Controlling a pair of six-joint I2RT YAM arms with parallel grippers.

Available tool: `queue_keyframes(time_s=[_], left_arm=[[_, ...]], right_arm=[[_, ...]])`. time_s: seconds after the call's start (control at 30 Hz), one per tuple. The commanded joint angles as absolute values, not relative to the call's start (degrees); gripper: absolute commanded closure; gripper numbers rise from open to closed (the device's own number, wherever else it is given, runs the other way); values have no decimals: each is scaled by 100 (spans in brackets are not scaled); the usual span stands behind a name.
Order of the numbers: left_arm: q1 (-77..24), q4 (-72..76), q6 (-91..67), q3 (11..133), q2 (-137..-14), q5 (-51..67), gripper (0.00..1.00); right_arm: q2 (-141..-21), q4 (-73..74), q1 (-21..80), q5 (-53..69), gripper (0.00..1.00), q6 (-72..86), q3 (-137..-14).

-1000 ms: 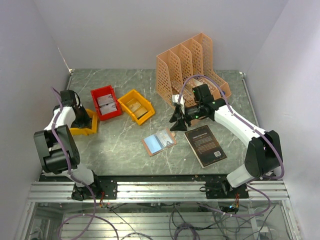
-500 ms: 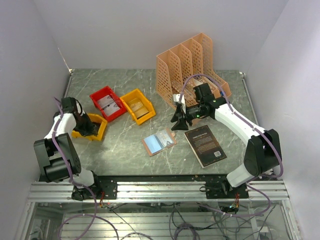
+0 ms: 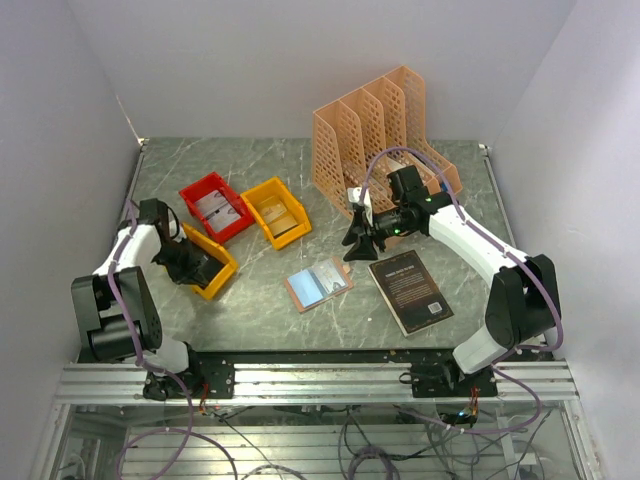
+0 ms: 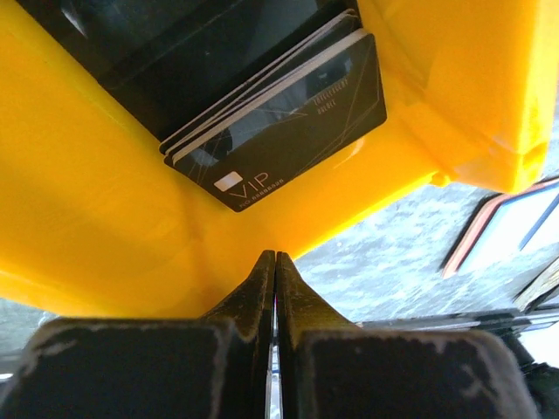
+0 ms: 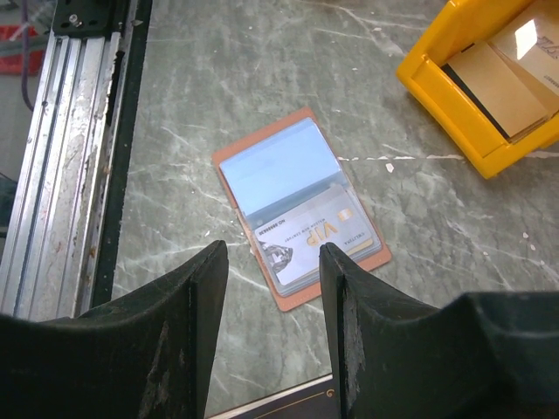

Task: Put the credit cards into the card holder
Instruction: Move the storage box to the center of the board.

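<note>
Hovering with jaws apart, right gripper point(image 5: 272, 253) faces the card holder point(image 5: 279, 175); left gripper point(image 4: 276, 257) closed

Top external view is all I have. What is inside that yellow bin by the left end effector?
Observer: The left wrist view looks straight into the yellow bin. It holds a stack of dark cards, and the top one reads VIP.
Operator: And the card holder, is anything in it?
Observer: In the right wrist view the card holder lies open with one pale card, marked VIP, tucked in one pocket. The other pocket looks empty.
</note>
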State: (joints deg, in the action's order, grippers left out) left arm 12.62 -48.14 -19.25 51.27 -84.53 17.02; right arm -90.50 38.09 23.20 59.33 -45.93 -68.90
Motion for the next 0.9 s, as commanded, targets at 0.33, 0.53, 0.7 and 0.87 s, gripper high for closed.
queue_keyframes(time_s=[0.33,0.53,0.7,0.87], left_arm=[[1152,-4264,-725,6676,-8200,1531,89],[1135,-2292,55,5381,-6354,884,70],[1001,-3268,1053,5553,-6204,390,44],[622,-3622,1549,5416,-6703,651,49]], right_arm=[[-9070,3921,2192,6122,54,-4723,-7021],[-9152,3923,2162,6206,54,-4733,-6996],[-9217,3993,2162,6189,54,-4778,-7038],[-9145,3989,2140,6205,55,-4780,-7030]])
